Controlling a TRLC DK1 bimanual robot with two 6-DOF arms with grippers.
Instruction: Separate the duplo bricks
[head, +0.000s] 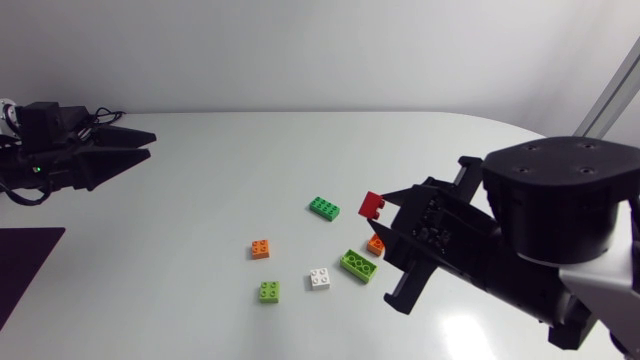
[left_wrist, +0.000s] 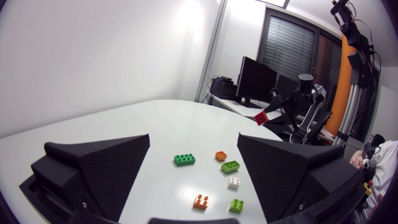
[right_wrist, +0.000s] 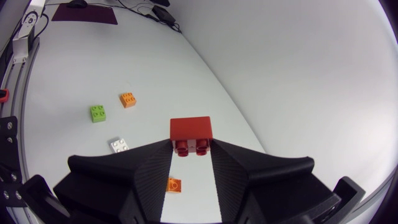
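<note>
The right tool (right_wrist: 191, 148) pinches a red rectangular plastic duplo brick (head: 374, 205) by two opposite sides, at the very tips of its fingers. The brick is raised clear of the white worktop (head: 200, 200), and its studs seem to face back toward the wrist. Under the tool, seen between its fingers, lies a small orange square brick (head: 375, 245). Around that are a lime-green oblong brick (head: 359, 265), a white square brick (head: 320, 279), a lime-green square brick (head: 269, 291), a second orange square brick (head: 260, 249) and a dark green oblong brick (head: 323, 208). All lie singly and apart, around the middle of the worktop. The left tool (left_wrist: 194, 140) sits by the left edge, fingers spread wide, holding nothing.

The red brick looks free of any other, so the step in hand is probably setting it down. To do it well, carry it over bare surface, for instance toward the far edge beyond the dark green oblong brick, and not down onto the orange one. The hold is shallow, so go slowly. Lower until the brick meets the worktop, then open, and draw straight back so a finger does not drag it.
</note>
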